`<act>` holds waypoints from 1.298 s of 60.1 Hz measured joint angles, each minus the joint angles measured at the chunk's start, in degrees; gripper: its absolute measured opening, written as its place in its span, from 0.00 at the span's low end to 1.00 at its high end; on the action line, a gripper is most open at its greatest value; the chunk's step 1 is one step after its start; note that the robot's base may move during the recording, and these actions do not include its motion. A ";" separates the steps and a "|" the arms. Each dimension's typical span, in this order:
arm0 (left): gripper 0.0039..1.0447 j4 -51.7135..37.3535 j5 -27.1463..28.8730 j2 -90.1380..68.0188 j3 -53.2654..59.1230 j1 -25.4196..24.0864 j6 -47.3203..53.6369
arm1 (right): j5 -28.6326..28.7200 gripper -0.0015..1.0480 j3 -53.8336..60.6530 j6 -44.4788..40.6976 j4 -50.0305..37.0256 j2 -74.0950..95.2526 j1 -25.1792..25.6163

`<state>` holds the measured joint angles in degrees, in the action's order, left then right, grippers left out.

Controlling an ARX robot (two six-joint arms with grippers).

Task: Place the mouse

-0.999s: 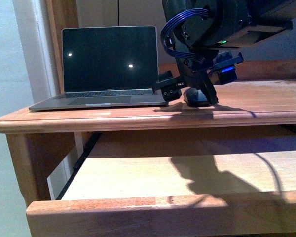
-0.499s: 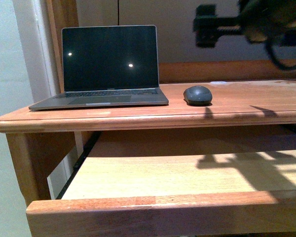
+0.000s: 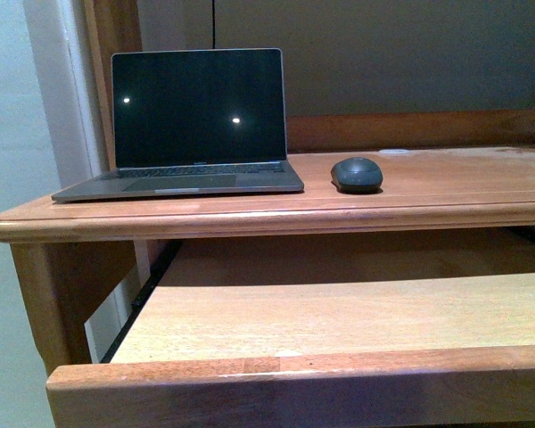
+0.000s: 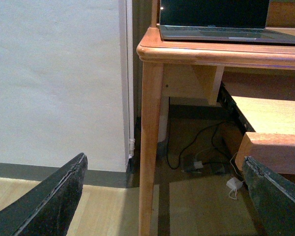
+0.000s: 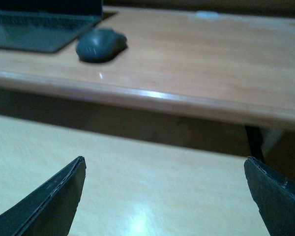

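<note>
mouse (image 3: pixel 357 174) on tabletop (image 3: pixel 464 183) just right of laptop (image 3: pixel 196 116) | long axis roughly front to back, heading unclear | left jaws and right jaws wide apart, empty

Reddish-brown wooden desk with rounded front edge (image 3: pixel 455 192). On top: open grey laptop with dark screen (image 3: pixel 199 111), left; small dark grey domed mouse (image 3: pixel 357 174) just beside it, not touching. Pale wooden pull-out shelf (image 3: pixel 339 312) beneath.
</note>
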<state>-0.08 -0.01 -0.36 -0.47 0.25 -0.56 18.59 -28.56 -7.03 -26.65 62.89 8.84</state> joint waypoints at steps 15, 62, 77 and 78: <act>0.93 0.00 0.02 0.00 0.00 0.00 0.00 | 10.40 0.93 10.95 -12.68 -2.58 -1.18 4.98; 0.93 0.00 0.00 0.00 0.00 0.00 0.00 | -1.20 0.93 12.39 -15.98 -20.02 18.51 -6.43; 0.93 0.00 0.00 0.00 0.00 0.00 0.00 | -13.38 0.93 -1.18 -10.14 -23.54 30.88 -14.88; 0.93 0.00 0.00 0.00 0.00 0.00 0.00 | -14.56 0.93 -2.60 -9.51 -23.50 31.95 -15.56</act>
<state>-0.08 -0.01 -0.36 -0.47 0.25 -0.56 4.03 -31.16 -16.53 -50.15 94.85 -6.72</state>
